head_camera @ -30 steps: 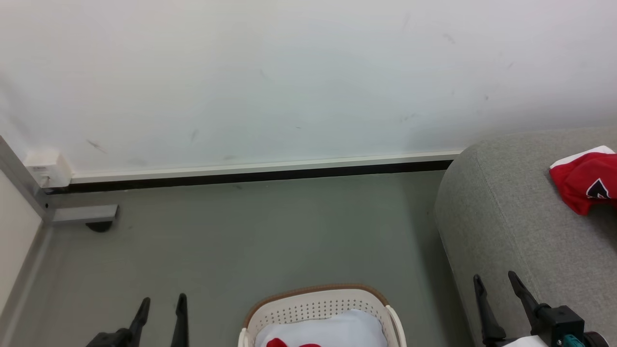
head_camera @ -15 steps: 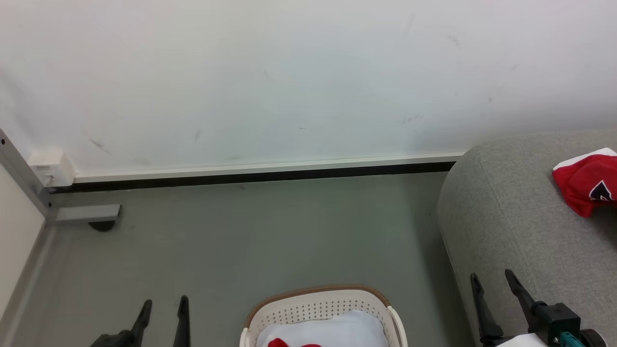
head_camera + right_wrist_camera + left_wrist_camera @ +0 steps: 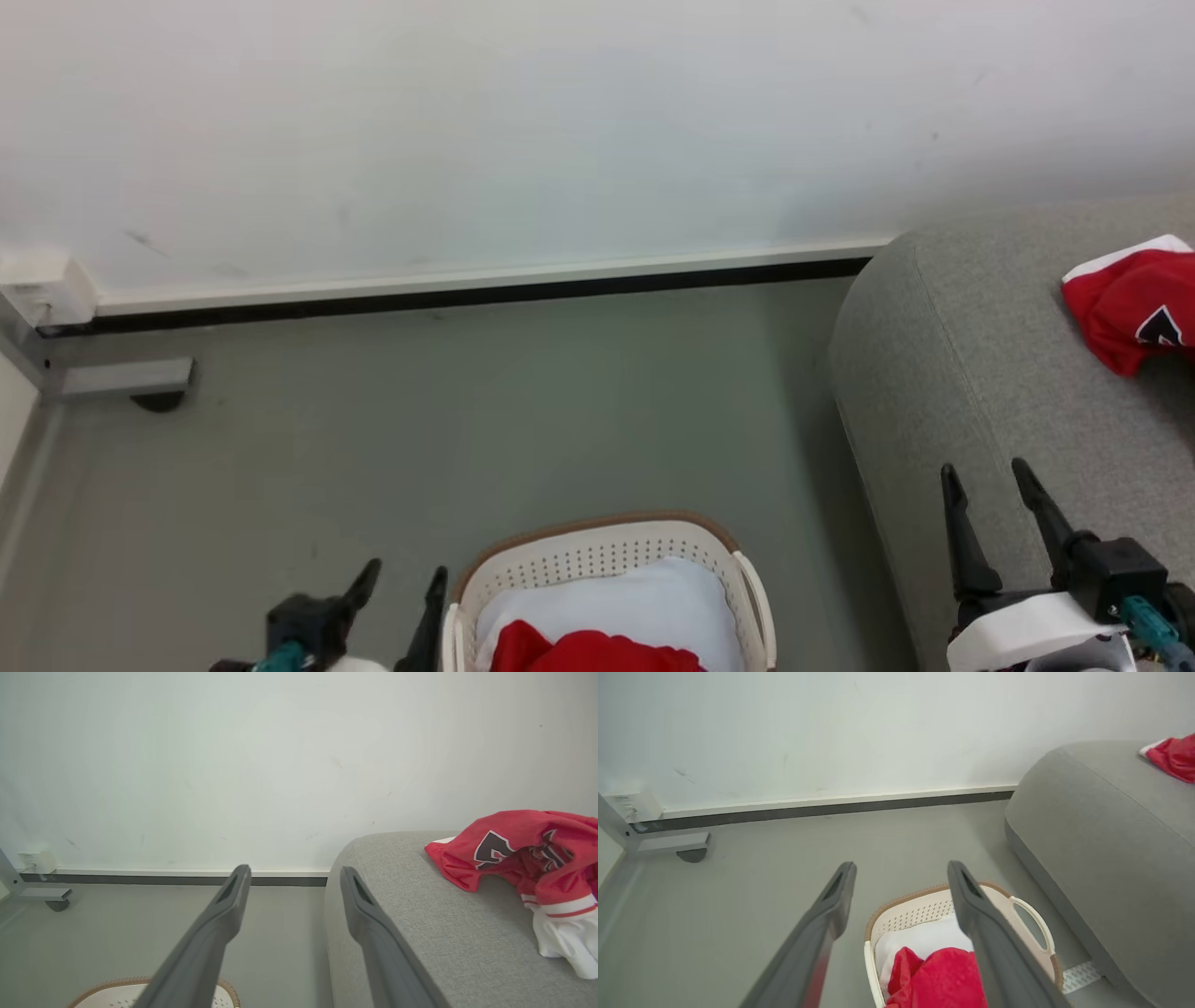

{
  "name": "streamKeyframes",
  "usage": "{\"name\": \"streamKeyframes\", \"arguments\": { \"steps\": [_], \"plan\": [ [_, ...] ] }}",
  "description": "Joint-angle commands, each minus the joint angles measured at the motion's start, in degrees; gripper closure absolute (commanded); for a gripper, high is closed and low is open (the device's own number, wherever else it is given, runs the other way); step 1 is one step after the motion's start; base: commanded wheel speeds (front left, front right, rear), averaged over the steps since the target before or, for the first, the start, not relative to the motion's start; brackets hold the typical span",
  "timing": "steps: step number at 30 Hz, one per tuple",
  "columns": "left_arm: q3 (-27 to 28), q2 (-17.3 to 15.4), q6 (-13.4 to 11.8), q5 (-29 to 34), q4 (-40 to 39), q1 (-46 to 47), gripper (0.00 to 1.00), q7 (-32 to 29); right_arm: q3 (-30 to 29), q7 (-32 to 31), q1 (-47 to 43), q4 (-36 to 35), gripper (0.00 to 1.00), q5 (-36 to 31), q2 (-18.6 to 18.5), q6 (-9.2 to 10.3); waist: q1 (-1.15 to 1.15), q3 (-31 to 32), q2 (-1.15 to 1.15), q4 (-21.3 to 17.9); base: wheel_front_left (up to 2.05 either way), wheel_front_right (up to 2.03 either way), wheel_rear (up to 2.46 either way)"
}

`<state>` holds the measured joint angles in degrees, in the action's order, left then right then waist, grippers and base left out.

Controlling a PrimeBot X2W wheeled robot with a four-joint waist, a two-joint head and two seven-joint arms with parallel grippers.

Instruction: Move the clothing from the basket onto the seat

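Grey floor is meeting a white wall. A basket beside the sofa is holding red clothing on white padding; another garment is lying on the sofa. The left end effector and right end effector are hovering spread, empty.

Soft, even, fairly bright light fills all three views, with no glare; the pale wall looks slightly washed out. A faint shadow darkens the floor along the seat. The head view is a little smeared, perhaps by motion, most around the left pincer. In the left wrist view the near fingers are soft-edged.
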<state>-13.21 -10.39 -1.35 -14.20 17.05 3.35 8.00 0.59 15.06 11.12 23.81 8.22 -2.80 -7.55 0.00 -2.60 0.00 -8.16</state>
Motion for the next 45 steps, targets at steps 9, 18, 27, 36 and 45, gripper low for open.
{"name": "streamKeyframes", "arguments": {
  "steps": [9,18,27,36,45],
  "plan": [
    [-10.3,-1.1,4.8,8.2,8.0,12.0,0.00,-9.6,-0.8,0.1,5.1,-3.7,0.00,1.3,-0.2,0.13,0.00,-13.2,0.00,-2.8,0.00,0.00,0.00],
    [-15.6,0.4,6.3,13.1,18.1,24.8,0.00,-17.0,0.9,0.1,10.7,-8.4,0.00,4.1,-0.2,0.13,0.00,-25.6,0.00,-5.9,0.00,0.00,0.00],
    [-16.7,0.8,4.0,15.9,27.0,34.8,0.00,-21.7,2.8,0.1,14.2,-14.1,0.00,5.9,-0.2,0.13,0.00,-37.0,0.00,-7.6,0.00,0.00,0.00],
    [-17.3,1.8,1.5,16.7,33.4,42.3,0.00,-21.5,4.5,0.1,16.1,-16.4,0.00,11.2,-0.2,0.13,0.00,-43.0,0.00,-8.4,0.00,0.00,0.00],
    [-18.2,2.3,1.0,17.1,38.3,45.7,0.00,-19.8,4.7,0.1,16.6,-17.2,0.00,12.5,-0.2,0.13,0.00,-45.5,0.00,-9.0,0.00,0.00,0.00]
  ]
}}
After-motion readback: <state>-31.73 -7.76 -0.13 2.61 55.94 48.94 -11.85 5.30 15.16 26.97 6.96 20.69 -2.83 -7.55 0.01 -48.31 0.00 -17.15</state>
